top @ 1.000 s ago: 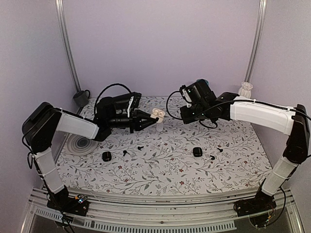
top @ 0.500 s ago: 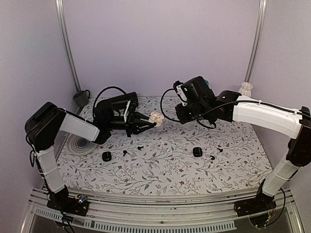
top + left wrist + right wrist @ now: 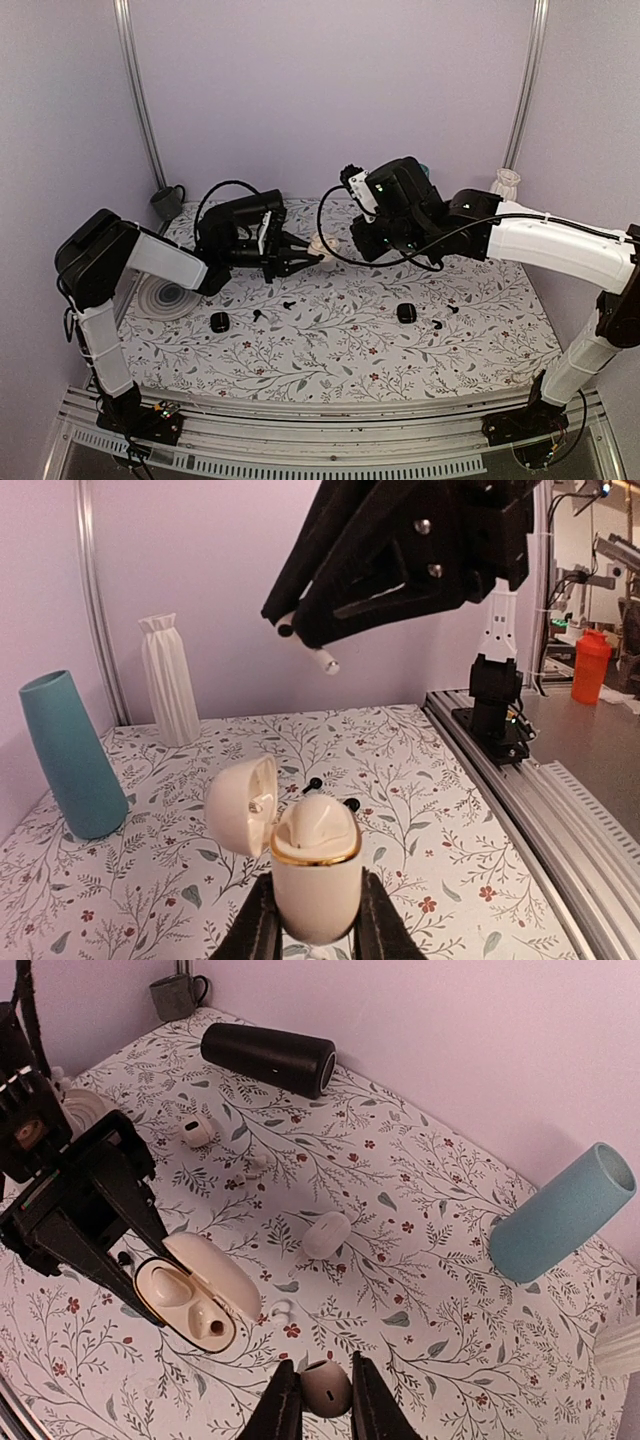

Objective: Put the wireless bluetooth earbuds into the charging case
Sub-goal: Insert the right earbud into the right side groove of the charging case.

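My left gripper [image 3: 314,925] is shut on the open white charging case [image 3: 312,875], gold-rimmed, and holds it upright above the table with the lid [image 3: 240,805] swung left. The case also shows in the right wrist view [image 3: 185,1305] and the top view [image 3: 316,247]. One well looks filled by a white bud; the other is empty. My right gripper [image 3: 320,1400] is shut on a white earbud [image 3: 325,1388], above and just beside the case. From the left wrist view the bud's stem [image 3: 325,662] pokes out of that gripper overhead.
On the table lie a closed white case [image 3: 326,1234], a loose white bud [image 3: 280,1310], black buds [image 3: 288,302] and two black cases [image 3: 219,322] [image 3: 405,313]. A black cylinder [image 3: 268,1058], teal cone [image 3: 560,1215], white vase [image 3: 168,678] and grey mug [image 3: 167,202] stand at the back.
My right gripper with the white earbud has moved left, closer over the case. My left gripper has kept the case in about the same place.
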Robot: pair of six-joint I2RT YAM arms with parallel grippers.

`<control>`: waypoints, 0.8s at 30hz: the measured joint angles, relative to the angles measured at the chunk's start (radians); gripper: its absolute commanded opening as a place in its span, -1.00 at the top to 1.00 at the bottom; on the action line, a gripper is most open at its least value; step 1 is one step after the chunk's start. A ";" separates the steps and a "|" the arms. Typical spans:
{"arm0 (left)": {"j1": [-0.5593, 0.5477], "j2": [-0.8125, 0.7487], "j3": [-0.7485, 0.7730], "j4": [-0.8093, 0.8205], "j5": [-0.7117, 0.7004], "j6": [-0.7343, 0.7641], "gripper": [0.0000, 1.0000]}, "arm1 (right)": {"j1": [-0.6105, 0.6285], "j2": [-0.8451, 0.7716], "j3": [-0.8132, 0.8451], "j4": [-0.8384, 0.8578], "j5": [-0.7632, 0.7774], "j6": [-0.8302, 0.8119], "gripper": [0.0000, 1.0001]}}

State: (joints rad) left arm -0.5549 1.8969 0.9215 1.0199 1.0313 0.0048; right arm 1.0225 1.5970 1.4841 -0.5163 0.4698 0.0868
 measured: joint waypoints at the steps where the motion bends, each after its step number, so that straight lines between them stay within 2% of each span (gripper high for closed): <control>1: 0.000 0.000 0.003 -0.002 -0.001 -0.003 1.00 | 0.008 0.001 0.000 0.006 0.000 -0.010 0.66; 24: 0.000 0.018 0.049 -0.011 0.016 -0.262 1.00 | 0.037 0.060 -0.012 0.135 -0.003 -0.129 0.66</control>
State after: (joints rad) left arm -0.5552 1.9144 0.9703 1.0092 1.0473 -0.2569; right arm 1.0599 1.6573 1.4719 -0.3809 0.4667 -0.0422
